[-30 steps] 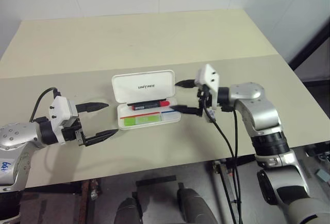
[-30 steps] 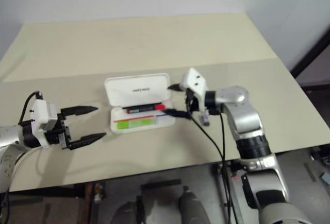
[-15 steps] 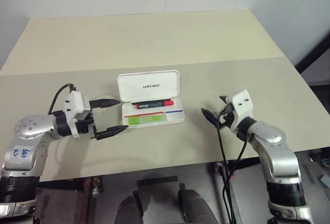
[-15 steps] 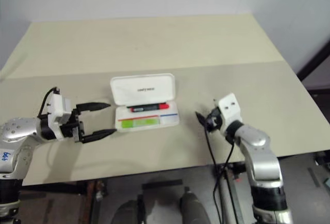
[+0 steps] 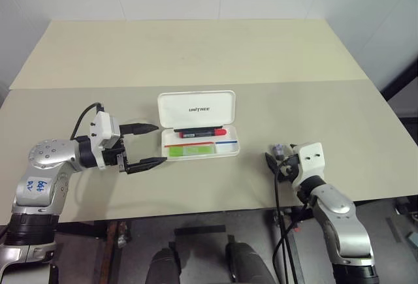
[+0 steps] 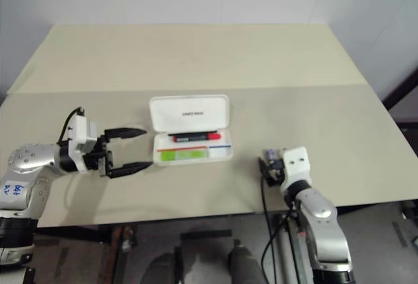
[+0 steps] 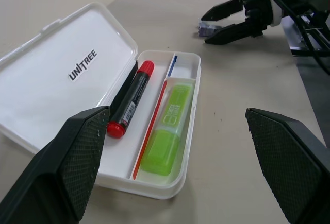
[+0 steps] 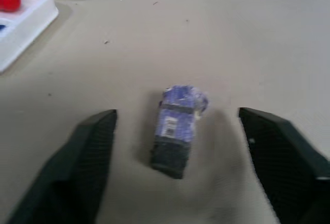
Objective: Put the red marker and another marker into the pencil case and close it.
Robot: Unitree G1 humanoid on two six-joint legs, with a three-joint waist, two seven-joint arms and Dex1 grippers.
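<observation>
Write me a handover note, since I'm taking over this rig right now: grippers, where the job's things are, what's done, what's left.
Left gripper: open, empty, beside the pencil case on its left.
Right gripper: open, empty, low over the table, fingers either side of a small purple object, not touching it.
Red marker and green highlighter: both lying in the case's tray.
Done: both markers are in.
Left: the lid stands open; fold it down to close the case. The left gripper looks better placed.
</observation>
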